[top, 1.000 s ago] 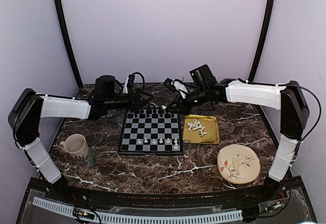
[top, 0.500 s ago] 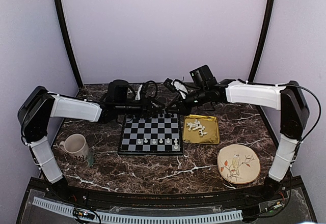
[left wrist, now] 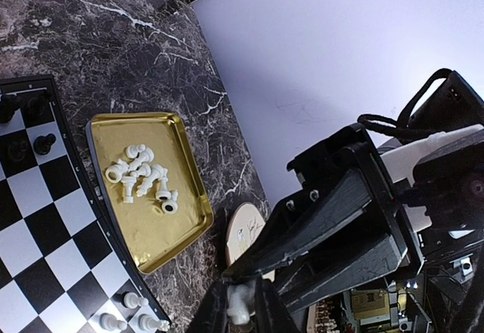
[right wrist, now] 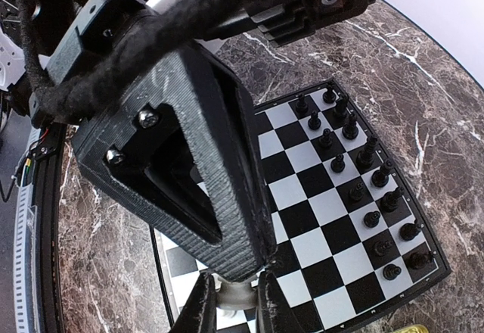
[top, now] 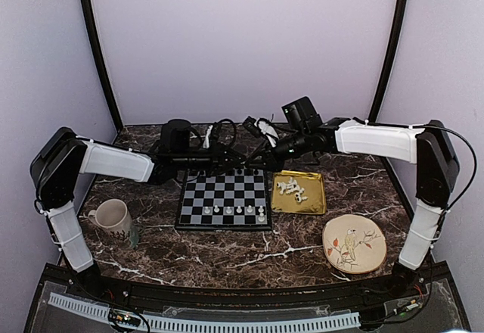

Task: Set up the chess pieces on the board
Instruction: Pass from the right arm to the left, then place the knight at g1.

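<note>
Surface: the table point(top: 227, 253) is a dark slab with a marble look and thin white veins.
Room: a plain pale lilac backdrop closes in three sides, with a curved black pole rising at each far corner.
Board: the board point(top: 219, 194) is a flat square with black and silver-grey checks and a black rim. It lies mid-table, toward the far edge.
On the board: a row of white men point(top: 234, 210) stands along its near side. Black chessmen point(right wrist: 355, 189) line its far side.
Tray: the gold tray point(top: 314, 204) is shiny metal with a raised lip. It sits just beside the board's right rim.
Chess pieces: the chess pieces point(top: 291, 189) are cream plastic and lie tumbled in a heap in the tray.
Plate: a round plate point(top: 374, 256) painted with a bird sits near the right near corner.
Mug: a cream mug point(top: 113, 216) stands by the left edge.
Arms: black links in white sleeves, meeting above the board's far side.
Left gripper: the left gripper point(left wrist: 240, 312) has ribbed black fingers clenched on a small white piece point(left wrist: 239, 301).
Right gripper: the right gripper point(right wrist: 237, 308) is clamped on the base of the same white piece.
</note>
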`<state>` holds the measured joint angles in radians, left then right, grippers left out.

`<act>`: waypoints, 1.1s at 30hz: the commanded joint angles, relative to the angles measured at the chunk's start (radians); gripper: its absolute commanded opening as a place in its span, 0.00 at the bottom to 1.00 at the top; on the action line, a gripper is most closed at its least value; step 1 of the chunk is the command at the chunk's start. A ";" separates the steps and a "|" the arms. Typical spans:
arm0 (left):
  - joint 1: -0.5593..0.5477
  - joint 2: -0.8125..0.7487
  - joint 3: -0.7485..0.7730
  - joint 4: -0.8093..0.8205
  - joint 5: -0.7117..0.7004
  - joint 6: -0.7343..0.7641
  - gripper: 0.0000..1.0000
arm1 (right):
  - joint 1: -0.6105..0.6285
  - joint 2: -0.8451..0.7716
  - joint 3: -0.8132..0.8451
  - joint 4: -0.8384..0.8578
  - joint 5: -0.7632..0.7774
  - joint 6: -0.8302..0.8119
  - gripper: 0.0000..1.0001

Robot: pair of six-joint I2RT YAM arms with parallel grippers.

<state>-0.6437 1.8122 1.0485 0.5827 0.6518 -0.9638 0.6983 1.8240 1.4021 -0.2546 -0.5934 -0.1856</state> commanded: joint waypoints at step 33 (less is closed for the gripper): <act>-0.283 -0.038 0.175 -0.724 -0.388 1.095 0.03 | -0.283 -0.107 -0.056 0.009 -0.189 0.013 0.51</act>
<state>-0.9329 1.7332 1.1881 -0.0830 0.2947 0.0696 0.4145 1.7294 1.3399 -0.2588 -0.7650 -0.1703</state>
